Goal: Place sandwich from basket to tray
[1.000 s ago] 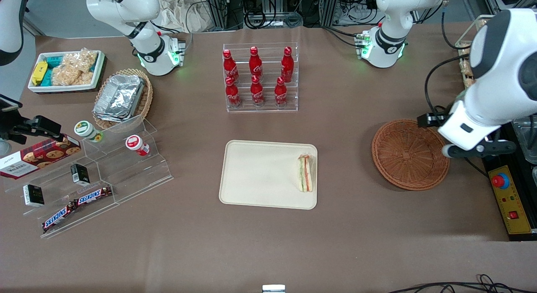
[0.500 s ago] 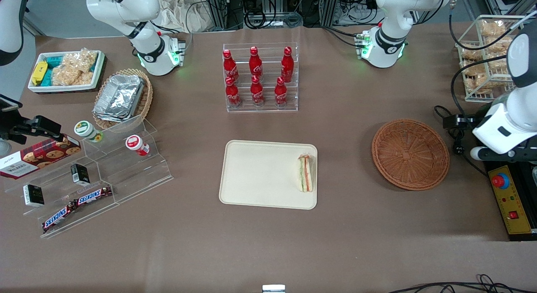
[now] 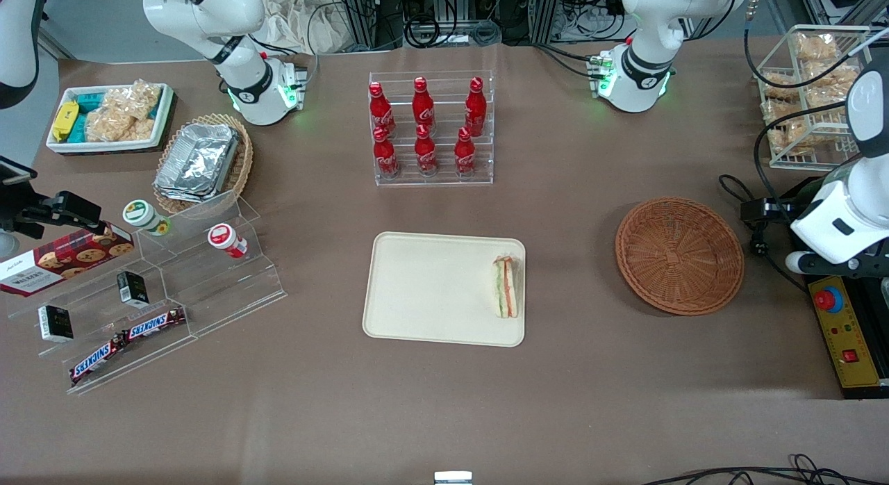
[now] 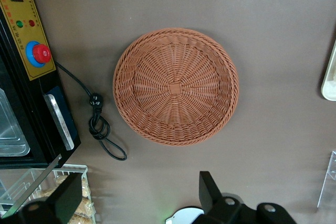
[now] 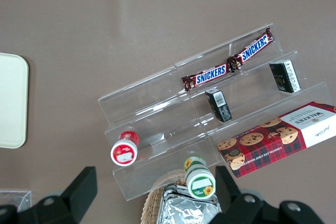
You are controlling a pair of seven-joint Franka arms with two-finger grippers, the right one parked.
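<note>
The sandwich (image 3: 505,288) lies on the cream tray (image 3: 430,290), at the tray edge nearest the basket. The reddish-brown wicker basket (image 3: 679,256) holds nothing; in the left wrist view the basket (image 4: 176,85) shows in full, with a corner of the tray (image 4: 329,77) beside it. My gripper (image 3: 833,262) hangs past the basket's rim at the working arm's end of the table, above the control box. In the wrist view the gripper (image 4: 139,203) is open, its dark fingers (image 4: 210,195) wide apart with only bare table between them.
A yellow control box with a red button (image 3: 828,300) and a coiled black cable (image 4: 100,129) lie by the basket. A wire rack of snack bags (image 3: 809,96) stands farther from the camera. A rack of cola bottles (image 3: 430,130) stands past the tray.
My arm has drawn away from the basket toward the working arm's end of the table, most of it in the first half second. Sandwich, tray and basket have not moved.
</note>
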